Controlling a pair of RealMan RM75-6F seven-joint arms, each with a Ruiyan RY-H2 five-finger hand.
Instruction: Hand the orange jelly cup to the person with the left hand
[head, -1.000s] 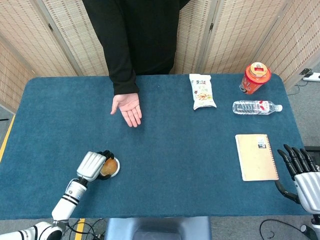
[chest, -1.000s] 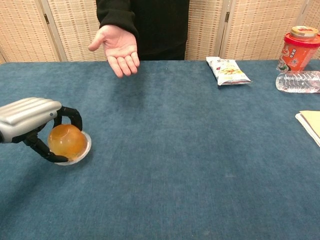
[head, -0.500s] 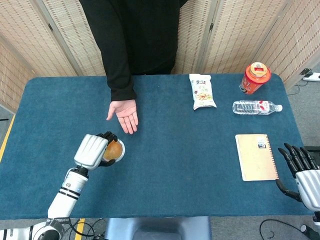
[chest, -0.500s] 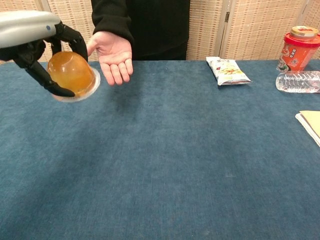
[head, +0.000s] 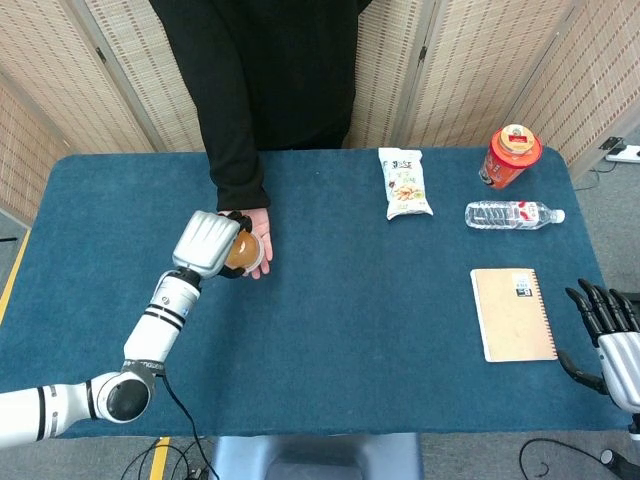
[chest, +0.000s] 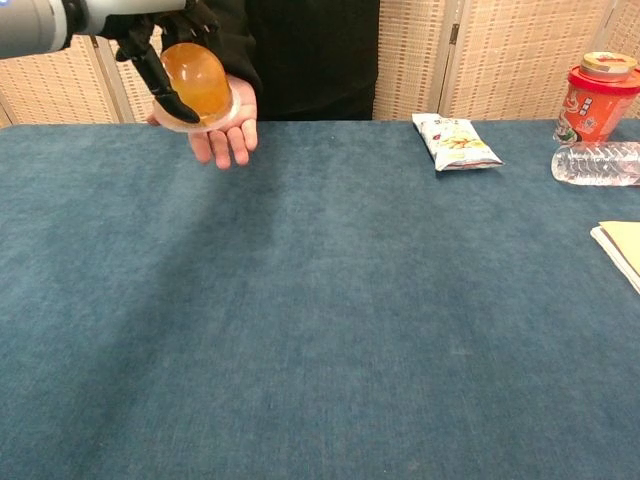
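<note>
My left hand (head: 208, 243) (chest: 150, 35) grips the orange jelly cup (head: 243, 253) (chest: 198, 83), dome up, right over the person's open palm (head: 256, 240) (chest: 228, 125). In the chest view the cup's rim seems to rest on the palm, with black fingers still curled around the dome. The person in black stands at the table's far side, arm stretched toward me. My right hand (head: 612, 335) hangs at the table's near right edge, fingers spread, holding nothing.
On the blue table (head: 340, 330) lie a snack packet (head: 405, 184) (chest: 455, 140), an orange lidded tub (head: 511, 156) (chest: 595, 97), a water bottle on its side (head: 513, 213) (chest: 596, 163) and a tan notebook (head: 513, 313) (chest: 622, 248) near the right hand.
My left hand lifted the jelly cup off the table and carried it away from me to the person's palm. The person's hand moved slightly toward me. The right hand barely moved.
</note>
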